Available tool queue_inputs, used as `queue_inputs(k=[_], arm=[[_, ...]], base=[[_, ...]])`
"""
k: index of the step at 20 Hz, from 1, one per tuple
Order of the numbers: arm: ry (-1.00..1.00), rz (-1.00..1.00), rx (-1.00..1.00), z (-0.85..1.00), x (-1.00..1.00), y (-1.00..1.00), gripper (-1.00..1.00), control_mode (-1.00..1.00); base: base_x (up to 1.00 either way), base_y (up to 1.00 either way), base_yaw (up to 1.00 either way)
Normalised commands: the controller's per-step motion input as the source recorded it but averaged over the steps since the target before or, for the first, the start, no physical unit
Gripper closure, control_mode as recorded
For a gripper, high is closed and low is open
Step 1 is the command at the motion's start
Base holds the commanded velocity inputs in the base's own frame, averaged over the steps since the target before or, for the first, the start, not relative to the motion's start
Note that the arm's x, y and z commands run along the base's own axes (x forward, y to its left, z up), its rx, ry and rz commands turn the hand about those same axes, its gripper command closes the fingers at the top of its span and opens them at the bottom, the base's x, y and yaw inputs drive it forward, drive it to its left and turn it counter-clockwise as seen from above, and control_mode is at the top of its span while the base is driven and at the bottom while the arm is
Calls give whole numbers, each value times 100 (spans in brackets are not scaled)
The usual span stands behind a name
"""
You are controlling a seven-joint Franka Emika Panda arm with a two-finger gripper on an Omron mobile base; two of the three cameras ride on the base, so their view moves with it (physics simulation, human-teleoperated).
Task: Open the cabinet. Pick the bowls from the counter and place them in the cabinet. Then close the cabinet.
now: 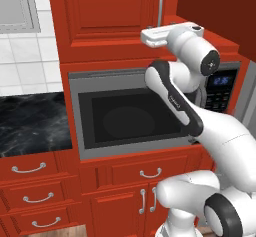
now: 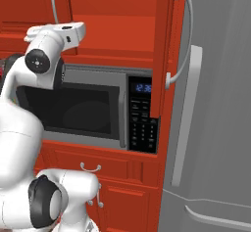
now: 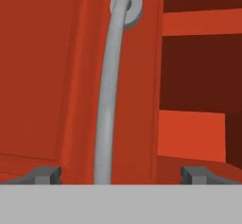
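Hand [image 3: 121, 173] spread wide and holding nothing, its two dark tips at the bottom corners of the hand view, and right between them rises the left door's handle [image 3: 109, 100], a long silver bar running from the bottom centre up to its mount at the top of the frame. That's the relation that matters: the handle's long axis runs straight up the picture, crossways to the gap between the tips, so the tips sit either side of it and a straight push forward should bring it into the grip.

Over in the right base view, the cabinet [image 2: 110, 11] sits above the microwave [image 2: 83, 109] in the upper half of the frame, and its right door [image 2: 164, 45] is swung out edge-on, curved handle facing the grey fridge [image 2: 220, 104]. Through the opening, in the right of the hand view, there's a red shelf inside.

From the left base view, the table [image 1: 32, 123] shows as a black marbled slab at the left edge; the bowls can't be made out on that part. Judging by this, we're mid-way through the opening step, left door next.
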Motion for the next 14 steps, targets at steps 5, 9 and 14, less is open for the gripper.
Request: queue_inputs(k=[5,9,14], arm=[[-5,0,0,0,56,10,-100,-100],[-6,0,0,0,61,14,-100,-100],[-3,0,0,0,68,3,-100,-100]], base=[[0,0,0],[0,0,0],[0,0,0]])
